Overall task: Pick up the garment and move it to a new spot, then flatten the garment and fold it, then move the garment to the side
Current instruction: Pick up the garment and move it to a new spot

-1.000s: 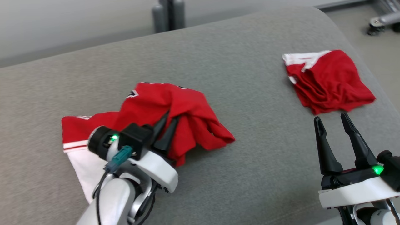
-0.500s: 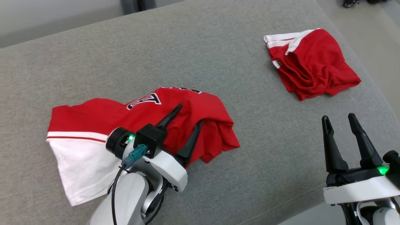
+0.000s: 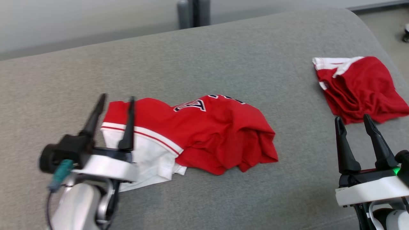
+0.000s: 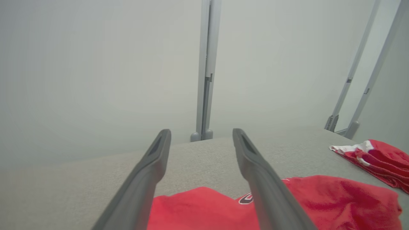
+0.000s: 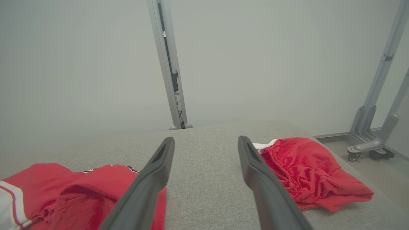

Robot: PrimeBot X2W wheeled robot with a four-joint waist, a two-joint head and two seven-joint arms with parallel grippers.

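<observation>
The garment (image 3: 217, 134) is a red jersey with a white band and dark lettering, lying crumpled in the middle of the grey padded surface (image 3: 204, 57). My left gripper (image 3: 117, 96) stands open over its left, white end, fingers raised above the cloth with nothing between them. In the left wrist view the left gripper (image 4: 201, 131) frames bare grey surface, with the garment (image 4: 198, 207) below it. My right gripper (image 3: 352, 117) is open at the lower right, well apart from the garment. The right wrist view shows the right gripper (image 5: 206, 139) empty, the garment (image 5: 80, 188) at its left.
A second red piece with white trim (image 3: 361, 86) lies bunched at the right end of the surface, just beyond my right gripper; it also shows as red cloth (image 5: 306, 169). A grey post (image 3: 193, 12) stands behind the far edge. A wheeled metal frame (image 5: 367, 143) is on the floor at right.
My left gripper opened and let go of the garment, then drew back toward its left end. The garment dropped and now lies lower and more spread. The head camera shifted too.
</observation>
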